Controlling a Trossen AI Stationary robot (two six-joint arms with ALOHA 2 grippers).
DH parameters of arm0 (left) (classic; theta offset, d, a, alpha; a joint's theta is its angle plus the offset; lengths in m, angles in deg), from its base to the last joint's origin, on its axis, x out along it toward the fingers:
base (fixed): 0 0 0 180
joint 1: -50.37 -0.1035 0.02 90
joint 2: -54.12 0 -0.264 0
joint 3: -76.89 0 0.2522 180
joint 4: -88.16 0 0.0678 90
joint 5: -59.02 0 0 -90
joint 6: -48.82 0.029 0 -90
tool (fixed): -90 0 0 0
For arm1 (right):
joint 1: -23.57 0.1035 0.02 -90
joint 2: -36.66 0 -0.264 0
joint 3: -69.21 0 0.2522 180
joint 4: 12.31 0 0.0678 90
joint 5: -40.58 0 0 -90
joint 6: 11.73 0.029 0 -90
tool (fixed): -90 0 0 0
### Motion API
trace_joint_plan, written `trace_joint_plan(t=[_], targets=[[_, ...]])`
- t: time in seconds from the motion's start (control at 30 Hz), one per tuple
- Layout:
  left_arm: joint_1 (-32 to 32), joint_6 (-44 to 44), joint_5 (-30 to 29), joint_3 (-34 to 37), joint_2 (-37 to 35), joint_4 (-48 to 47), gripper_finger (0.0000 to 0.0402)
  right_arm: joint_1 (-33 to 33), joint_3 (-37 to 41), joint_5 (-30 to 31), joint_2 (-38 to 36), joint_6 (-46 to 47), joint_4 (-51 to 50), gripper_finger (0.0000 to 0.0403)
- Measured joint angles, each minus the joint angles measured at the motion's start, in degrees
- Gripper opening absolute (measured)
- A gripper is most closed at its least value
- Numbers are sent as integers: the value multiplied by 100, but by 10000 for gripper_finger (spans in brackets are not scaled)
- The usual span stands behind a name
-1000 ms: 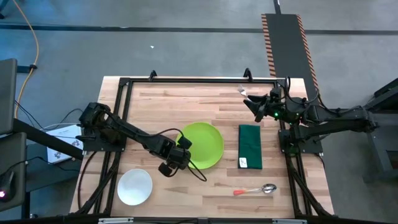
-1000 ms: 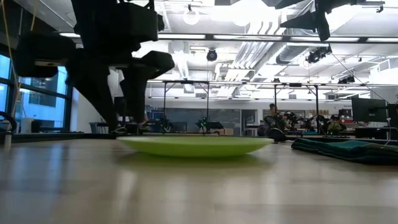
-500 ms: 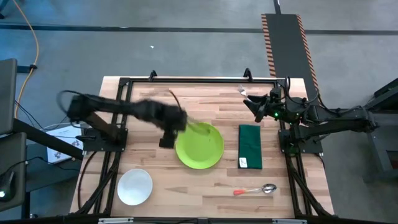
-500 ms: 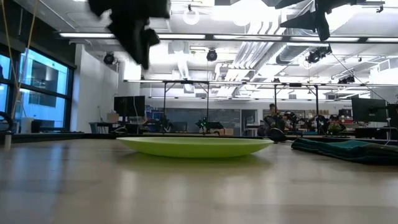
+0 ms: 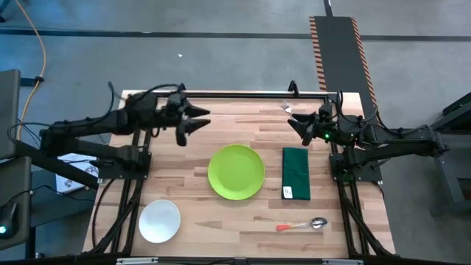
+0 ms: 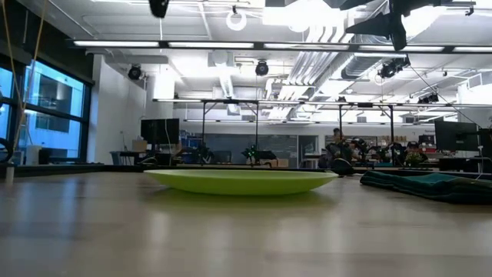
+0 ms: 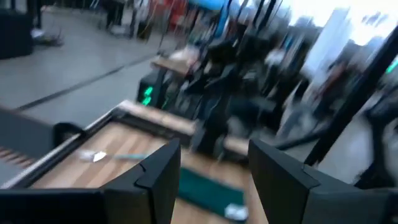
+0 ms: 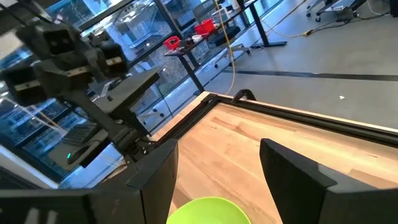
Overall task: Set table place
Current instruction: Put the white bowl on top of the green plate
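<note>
The lime-green plate (image 5: 236, 171) lies flat on the middle of the table (image 5: 243, 125); it also shows in the low view (image 6: 242, 181) and the right wrist view (image 8: 208, 210). The dark green napkin (image 5: 296, 174) lies right of it. The white bowl (image 5: 160, 220) stands at the near left. The orange-handled spoon (image 5: 302, 224) lies at the near right, and the fork (image 5: 287, 108) at the far right. My left gripper (image 5: 200, 120) hangs open and empty above the far left of the table. My right gripper (image 5: 294, 126) hangs open and empty near the fork.
The black metal frame (image 5: 235, 96) runs along the far edge and down both sides of the table. Bare wood lies between the plate and the far frame and along the near edge between the bowl and the spoon.
My left gripper has left the plate's near-left rim, risen and swung back toward the table's far left corner, turning to point toward the right. The plate has stayed where it was. My right arm has kept still.
</note>
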Motion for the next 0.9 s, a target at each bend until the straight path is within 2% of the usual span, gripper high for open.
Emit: trace_joint_plan(t=[0.13,0.23,0.57,0.73,0.9], targets=[[0,-773,107,1269,-521,1480,179,0,0,-332,0,-440,25,220],[0,-1047,60,1770,-793,2015,179,0,0,-668,0,-892,240,220],[0,-467,32,1841,-959,1990,179,0,0,-1341,0,-1247,694,220],[0,-314,-5,1838,-959,1973,179,0,0,-2354,-2,-1575,839,220],[0,-218,-5,1836,-959,1972,179,0,0,-2432,0,-2135,857,220]])
